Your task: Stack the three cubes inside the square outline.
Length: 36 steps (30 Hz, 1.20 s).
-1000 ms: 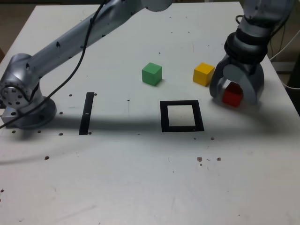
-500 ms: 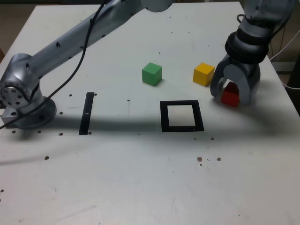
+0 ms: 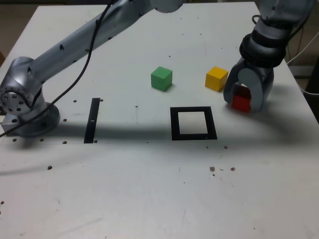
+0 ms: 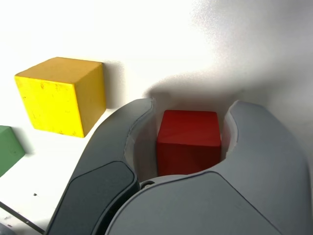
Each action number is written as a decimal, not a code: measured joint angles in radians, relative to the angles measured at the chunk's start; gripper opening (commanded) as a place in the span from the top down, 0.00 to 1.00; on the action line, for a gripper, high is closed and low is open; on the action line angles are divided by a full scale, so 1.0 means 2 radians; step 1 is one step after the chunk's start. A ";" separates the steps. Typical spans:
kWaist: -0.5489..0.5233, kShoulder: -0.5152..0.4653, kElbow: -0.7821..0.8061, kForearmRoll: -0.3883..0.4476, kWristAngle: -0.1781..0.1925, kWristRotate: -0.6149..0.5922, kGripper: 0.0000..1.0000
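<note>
- Red cube (image 3: 241, 101) on the desk (image 3: 149, 189), at the exterior view's right, just right of the yellow cube (image 3: 216, 78) and above-right of the square outline (image 3: 193, 123).
- Flanked on both sides by the grey fingers (image 4: 122, 132) of the end effector (image 3: 244, 97); in the wrist view, pressed against the cube's sides, so pinching the red cube (image 4: 188, 139).
- Resting low at desk level; not lifted clear of the surface.
- Yellow cube (image 4: 61, 95) free on the desk, apart from the end effector, close beside it.
- Green cube (image 3: 161, 78) further toward the exterior view's left, well apart from the yellow one; only a corner (image 4: 9, 149) seen in the wrist view.
- Square outline with white centre holding no cube, below and between the green and yellow cubes in the exterior view.
- Narrow black strip (image 3: 92, 120) at the exterior view's left, near the arm's base (image 3: 25, 107).
- Arm (image 3: 89, 35) stretching from that base up across the desk.
</note>
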 measured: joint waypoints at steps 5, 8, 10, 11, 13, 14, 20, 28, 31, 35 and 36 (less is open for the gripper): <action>0.000 -0.001 0.001 0.000 0.000 -0.003 0.63; -0.001 -0.010 0.008 0.000 -0.001 -0.014 0.63; -0.003 -0.025 0.017 0.000 -0.001 -0.025 0.63; -0.004 -0.035 0.022 0.000 -0.001 -0.032 0.63; -0.008 -0.051 0.035 0.000 -0.001 -0.047 0.63; -0.011 -0.059 0.043 0.000 -0.001 -0.059 0.63; -0.023 -0.108 0.104 0.000 -0.008 -0.132 0.63; -0.037 -0.161 0.167 0.000 -0.020 -0.203 0.63; -0.037 -0.175 0.190 0.000 -0.025 -0.221 0.63; -0.037 -0.191 0.221 -0.008 -0.028 -0.240 0.63; -0.037 -0.194 0.227 -0.010 -0.028 -0.242 0.63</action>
